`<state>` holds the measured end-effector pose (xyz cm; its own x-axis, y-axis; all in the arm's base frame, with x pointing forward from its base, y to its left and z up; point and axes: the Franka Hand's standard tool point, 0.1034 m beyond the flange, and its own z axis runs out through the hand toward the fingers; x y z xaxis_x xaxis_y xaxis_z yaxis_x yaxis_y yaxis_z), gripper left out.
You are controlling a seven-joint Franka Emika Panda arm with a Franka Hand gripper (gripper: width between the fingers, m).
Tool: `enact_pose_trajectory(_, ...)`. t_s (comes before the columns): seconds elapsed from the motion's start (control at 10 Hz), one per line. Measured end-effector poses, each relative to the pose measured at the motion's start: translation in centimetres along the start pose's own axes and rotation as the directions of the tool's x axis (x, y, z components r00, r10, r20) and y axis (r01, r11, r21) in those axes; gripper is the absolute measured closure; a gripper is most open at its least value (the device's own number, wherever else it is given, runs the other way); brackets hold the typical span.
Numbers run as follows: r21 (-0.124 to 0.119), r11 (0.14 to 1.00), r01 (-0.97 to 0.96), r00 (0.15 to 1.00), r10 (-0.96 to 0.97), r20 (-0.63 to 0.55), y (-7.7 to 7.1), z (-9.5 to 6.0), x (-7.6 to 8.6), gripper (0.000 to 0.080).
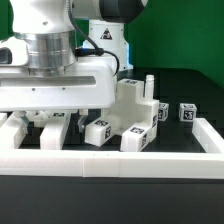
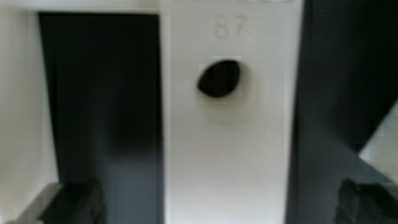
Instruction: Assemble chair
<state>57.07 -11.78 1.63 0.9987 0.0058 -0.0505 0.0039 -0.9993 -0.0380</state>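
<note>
Judging by the chair (image 1: 130,118), I'd put the job at partway at most. A blocky cluster of white parts stands mid-desk, seemingly already joined, with a thin peg sticking up at its rear. Two small cubes (image 1: 163,110) (image 1: 187,113) sit loose and apart from it toward the exterior view's right, so I take them as not yet fitted. Flat slotted pieces (image 1: 20,132) lie low on the exterior view's left, also apparently unattached.

My gripper (image 1: 47,118) hangs directly over those left-hand pieces with its jaws spread wide and a white panel between them. The wrist view looks straight down on a white panel (image 2: 222,140) with an oval hole (image 2: 219,78), and the dark fingertips (image 2: 54,205) stand off to either side of it.

As for writing, the parts carry black-and-white square tags. Above the hole there is a faint raised mark (image 2: 228,28), the number 87. Around everything runs the plain white border rail (image 1: 110,162) on the black desk (image 1: 180,138).
</note>
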Motion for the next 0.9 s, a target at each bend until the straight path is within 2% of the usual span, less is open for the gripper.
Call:
enact_pose_trajectory(0.3,-0.003,1.0,-0.008,1.0,0.008,0.008,0.77,0.87,-0.49,0.015)
enact_pose_trajectory(0.5,-0.002,1.0,-0.01,1.0,0.01,0.009,0.66,0.99,-0.59,0.015)
enact_pose_trajectory(0.6,0.0,1.0,-0.007,1.0,0.007,0.009,0.39,1.03,-0.55,0.0264)
enact_pose_trajectory(0.7,0.0,1.0,-0.005,1.0,0.005,0.009,0.24,1.05,-0.53,0.0264)
enact_pose_trajectory(0.8,0.0,1.0,-0.003,1.0,0.003,0.009,0.14,1.06,-0.51,0.0453)
enact_pose_trajectory(0.9,0.0,1.0,-0.003,1.0,0.003,0.009,0.13,1.05,-0.49,0.0453)
